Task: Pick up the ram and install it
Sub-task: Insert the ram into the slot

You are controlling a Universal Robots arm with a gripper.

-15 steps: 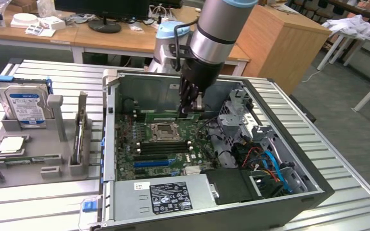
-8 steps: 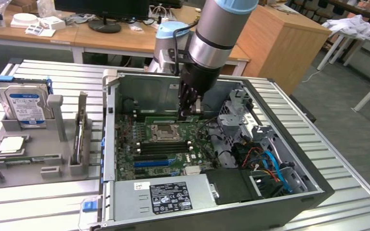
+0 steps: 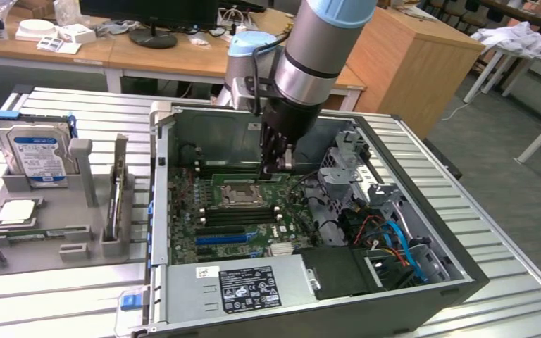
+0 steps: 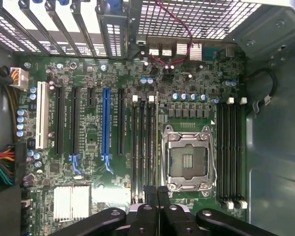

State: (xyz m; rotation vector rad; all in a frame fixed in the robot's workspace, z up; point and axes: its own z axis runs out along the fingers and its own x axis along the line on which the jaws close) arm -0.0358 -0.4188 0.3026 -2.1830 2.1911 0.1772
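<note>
From my station the bench (image 3: pixel 54 296) reads left to right. First comes the grey holder (image 3: pixel 75 211), which props the hard drive (image 3: pixel 36 151) on end and cradles the processor chip (image 3: pixel 17 211) flat. In front of the chip, another memory stick, as best I can judge, is the thin green strip seated on edge in a low groove. I take it that groove presents the top edge for a pinch from above. It sits well apart from the arm. Further right, the computer case (image 3: pixel 458 278) lies on its side with its panel off, so the motherboard (image 3: pixel 251 218) faces up for a straight vertical approach. The gripper (image 3: pixel 280 165) hangs inside it, pointing down. In the wrist view the fingers (image 4: pixel 150 194) are drawn together, with the ram pinched between them, seen edge-on as a thin strip. They hover over the bank of memory slots (image 4: pixel 142 147) just beside the empty processor socket (image 4: pixel 188 160).
</note>
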